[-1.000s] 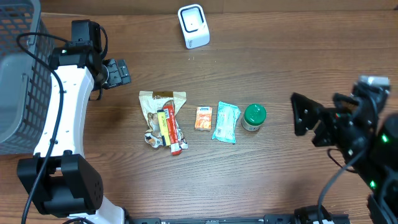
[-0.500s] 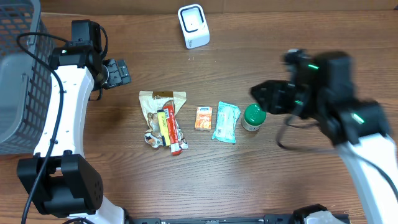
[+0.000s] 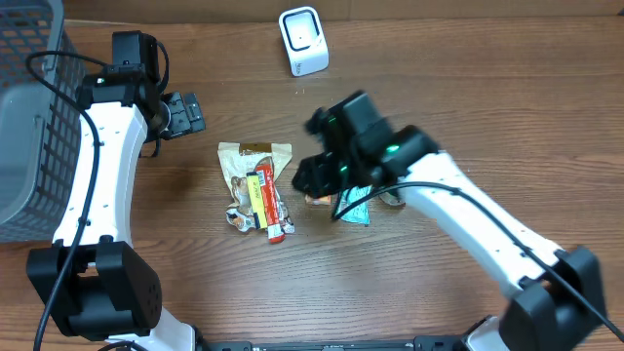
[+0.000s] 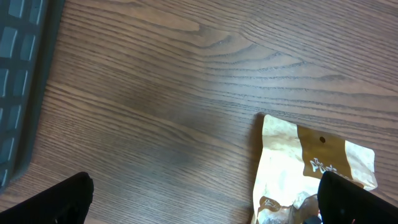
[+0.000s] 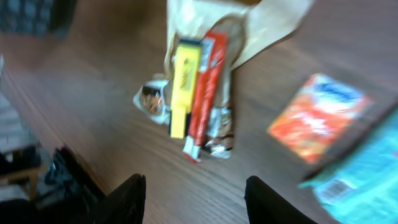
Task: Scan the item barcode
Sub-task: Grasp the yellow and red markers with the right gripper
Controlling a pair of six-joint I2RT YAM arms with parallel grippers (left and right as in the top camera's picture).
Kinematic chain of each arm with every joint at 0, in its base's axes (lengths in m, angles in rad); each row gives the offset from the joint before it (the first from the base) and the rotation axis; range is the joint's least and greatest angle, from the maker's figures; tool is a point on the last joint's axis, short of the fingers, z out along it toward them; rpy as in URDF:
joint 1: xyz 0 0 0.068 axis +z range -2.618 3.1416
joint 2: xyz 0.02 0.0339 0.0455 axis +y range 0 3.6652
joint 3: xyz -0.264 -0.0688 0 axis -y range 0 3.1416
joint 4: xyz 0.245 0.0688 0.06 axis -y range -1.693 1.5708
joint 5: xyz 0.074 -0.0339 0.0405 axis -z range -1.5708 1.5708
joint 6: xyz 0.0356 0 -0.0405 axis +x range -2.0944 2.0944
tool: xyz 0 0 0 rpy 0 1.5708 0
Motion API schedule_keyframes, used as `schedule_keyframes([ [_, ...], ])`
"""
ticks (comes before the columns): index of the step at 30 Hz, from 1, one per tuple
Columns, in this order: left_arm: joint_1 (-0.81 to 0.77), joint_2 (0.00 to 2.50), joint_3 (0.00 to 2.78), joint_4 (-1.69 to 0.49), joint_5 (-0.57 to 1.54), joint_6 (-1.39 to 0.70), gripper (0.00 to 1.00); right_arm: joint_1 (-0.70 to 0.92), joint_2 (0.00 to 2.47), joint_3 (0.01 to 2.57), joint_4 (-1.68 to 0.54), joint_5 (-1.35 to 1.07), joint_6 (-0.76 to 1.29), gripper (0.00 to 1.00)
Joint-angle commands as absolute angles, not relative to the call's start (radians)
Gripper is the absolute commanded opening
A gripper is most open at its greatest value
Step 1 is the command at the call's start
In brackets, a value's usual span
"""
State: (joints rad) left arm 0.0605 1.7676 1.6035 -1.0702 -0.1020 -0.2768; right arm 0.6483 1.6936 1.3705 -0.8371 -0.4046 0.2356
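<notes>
Right end effector (image 5: 194, 200), seemingly empty; snack pile (image 5: 199, 93) just ahead.

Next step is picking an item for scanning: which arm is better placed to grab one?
Right. The right gripper hovers open right by the small orange packet and yellow bar; the left gripper sits aside near the grey plastic basket.

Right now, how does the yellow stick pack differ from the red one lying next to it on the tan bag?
The yellow stick is shorter; the red stick is longer, and its white end reaches past the yellow stick's end. The red stick lies on the side nearer the orange packet, the yellow stick on the side away from it. Both lie flat, side by side and roughly parallel, on top of the tan bag.
</notes>
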Motion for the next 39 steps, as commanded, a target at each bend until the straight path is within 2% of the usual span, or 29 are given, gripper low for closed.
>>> schedule_keyframes([
  [1,0.058,1.752,1.619,-1.069,-0.107,-0.254,1.00,0.706,1.748,1.366,-0.831,-0.412,0.241,0.52],
  [10,0.058,1.752,1.619,-1.069,-0.107,-0.254,1.00,0.793,1.810,1.333,-0.810,-0.399,0.323,0.47],
  [14,0.058,1.752,1.619,-1.069,-0.107,-0.254,1.00,0.814,1.810,1.313,-0.788,-0.319,0.378,0.45],
  [21,0.058,1.752,1.619,-1.069,-0.107,-0.254,1.00,0.825,1.810,1.210,-0.606,-0.289,0.397,0.43],
  [27,0.059,1.752,1.619,-1.069,-0.107,-0.254,1.00,0.825,1.810,1.111,-0.406,-0.282,0.408,0.38],
  [31,0.059,1.752,1.619,-1.069,-0.107,-0.254,1.00,0.825,1.810,1.058,-0.345,-0.252,0.476,0.38],
  [39,0.059,1.752,1.619,-1.069,-0.107,-0.254,1.00,0.839,1.811,1.012,-0.290,-0.247,0.476,0.38],
])
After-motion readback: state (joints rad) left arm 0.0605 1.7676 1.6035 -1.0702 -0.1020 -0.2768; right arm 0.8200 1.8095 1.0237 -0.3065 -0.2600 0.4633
